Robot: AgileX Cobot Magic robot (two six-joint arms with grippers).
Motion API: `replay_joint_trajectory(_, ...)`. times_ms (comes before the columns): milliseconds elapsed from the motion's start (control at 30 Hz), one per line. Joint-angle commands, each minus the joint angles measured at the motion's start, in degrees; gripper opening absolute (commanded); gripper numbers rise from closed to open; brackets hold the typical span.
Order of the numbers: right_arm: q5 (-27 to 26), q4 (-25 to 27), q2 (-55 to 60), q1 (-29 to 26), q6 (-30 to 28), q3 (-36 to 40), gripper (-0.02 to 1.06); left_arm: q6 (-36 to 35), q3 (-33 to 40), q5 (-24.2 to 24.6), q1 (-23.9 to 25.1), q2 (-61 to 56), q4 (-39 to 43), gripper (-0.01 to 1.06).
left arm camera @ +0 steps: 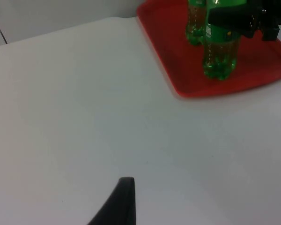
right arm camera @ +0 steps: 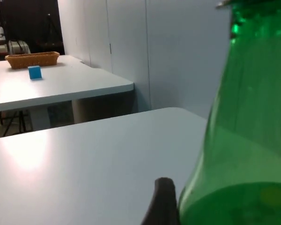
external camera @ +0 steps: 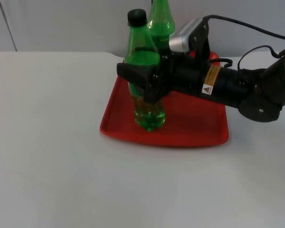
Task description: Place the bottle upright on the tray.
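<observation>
Black and closed around the middle of a green bottle (external camera: 143, 71), the right end effector (external camera: 145, 78) reaches in from the right side of the desk (external camera: 47, 156) and holds the bottle nearly upright. The bottle's base appears to rest on the red tray (external camera: 194, 126), near its front left corner, with the black cap leaning a little to the left. In the right wrist view the green bottle wall (right arm camera: 243, 154) sits right against a fingertip (right arm camera: 163, 201), which agrees with a firm hold. A second green bottle (external camera: 159, 21) stands upright just behind the held one, toward the back of the tray.

Judging by this, the placing step is nearly done: the bottle is nearly upright and on the tray, and only the release remains. The next move calls for opening the fingers gently without nudging the bottle, then drawing back to the right, clear of both bottles, since the one behind stands close.

Over bare desk, well to the left of the tray, the left end effector (left arm camera: 119, 206) waits; its fingers are open.
</observation>
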Motion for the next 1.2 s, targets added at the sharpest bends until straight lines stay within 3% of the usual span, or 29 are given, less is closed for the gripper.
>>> replay_joint_trajectory(0,2.2,-1.3,0.1,0.1,1.5,-0.1,0.69,-0.4,0.3,0.1,0.1,-0.3,0.3,1.05)
replay_joint_trajectory(467,2.2,-1.4,0.1,-0.1,3.8,-0.1,0.69,-0.4,0.3,0.1,0.1,-0.3,0.3,1.05)
replay_joint_trajectory(567,2.2,-1.4,0.1,-0.1,3.6,-0.1,0.81,-0.4,0.3,0.1,0.1,-0.3,0.3,1.05)
replay_joint_trajectory(633,2.2,-1.3,0.1,-0.1,3.7,-0.1,1.02,-0.4,0.3,0.1,0.1,-0.3,0.3,1.05)
replay_joint_trajectory(1033,3.6,-1.6,-1.1,-0.1,3.9,-0.1,1.05,-0.4,0.3,0.1,0.1,-0.3,0.3,1.05)
replay_joint_trajectory(1167,6.4,-1.6,-1.9,-0.1,3.2,-0.1,1.05,-0.4,0.3,0.1,0.1,-0.3,0.3,1.05)
